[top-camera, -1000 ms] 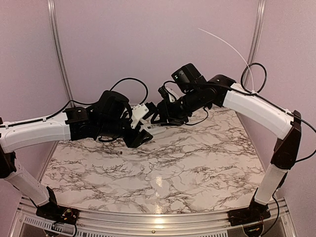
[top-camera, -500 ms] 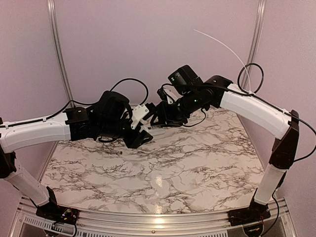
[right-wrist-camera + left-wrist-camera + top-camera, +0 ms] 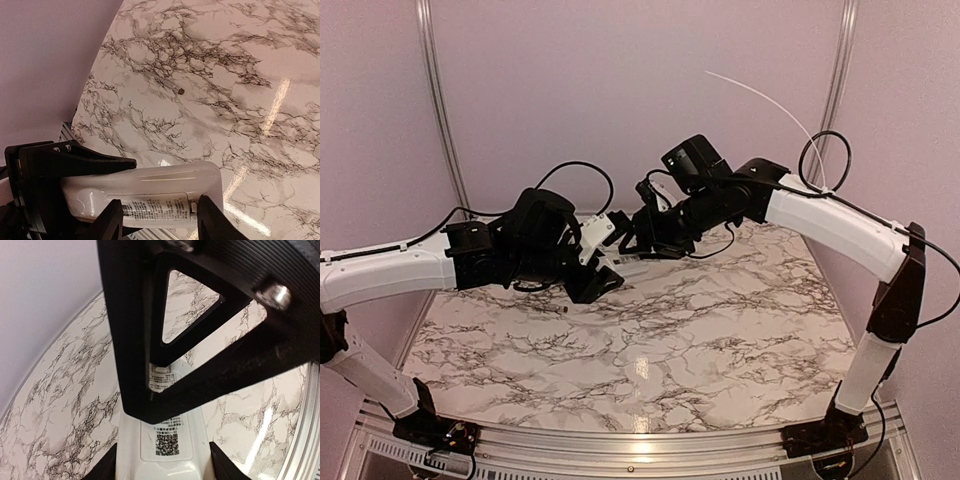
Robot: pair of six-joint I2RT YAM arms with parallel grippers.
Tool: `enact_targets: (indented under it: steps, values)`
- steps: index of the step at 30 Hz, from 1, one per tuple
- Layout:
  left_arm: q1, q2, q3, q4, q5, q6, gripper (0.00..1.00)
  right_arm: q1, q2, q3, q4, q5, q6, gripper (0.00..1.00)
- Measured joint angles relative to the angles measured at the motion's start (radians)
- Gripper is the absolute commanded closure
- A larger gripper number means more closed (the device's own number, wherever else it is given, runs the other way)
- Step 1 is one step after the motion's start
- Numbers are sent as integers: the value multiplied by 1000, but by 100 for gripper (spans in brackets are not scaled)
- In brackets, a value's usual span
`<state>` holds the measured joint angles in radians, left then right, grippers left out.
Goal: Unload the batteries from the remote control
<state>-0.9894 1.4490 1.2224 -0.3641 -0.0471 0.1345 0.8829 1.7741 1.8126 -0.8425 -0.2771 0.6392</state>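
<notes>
Left arm [image 3: 390, 275]: reaches in low from the left, forearm nearly level, wrist turned toward the middle of the marble table [image 3: 720, 340]
Left gripper [image 3: 605, 272]: left fingers [image 3: 107, 467] pressed against the two long edges of the remote control [image 3: 167, 440], pinching it
Right arm [image 3: 830, 215]: arches in from the right, elbow high, wrist angled down to meet the left gripper
Right gripper [image 3: 635, 245]: right fingers [image 3: 112, 220] spread apart, not clamped
Remote control: held above the table, label side up, lying crosswise over the right fingertips, one end between the left fingers
Battery [image 3: 560, 310]: one lies loose on the marble, well apart from both sets of fingers
</notes>
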Motion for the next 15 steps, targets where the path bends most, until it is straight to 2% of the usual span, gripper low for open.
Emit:
enact_targets:
  steps: [15]
  values:
    - [0,-71,-65,36,-6,4,100,-12,-47,-80,131,-108,79,51]
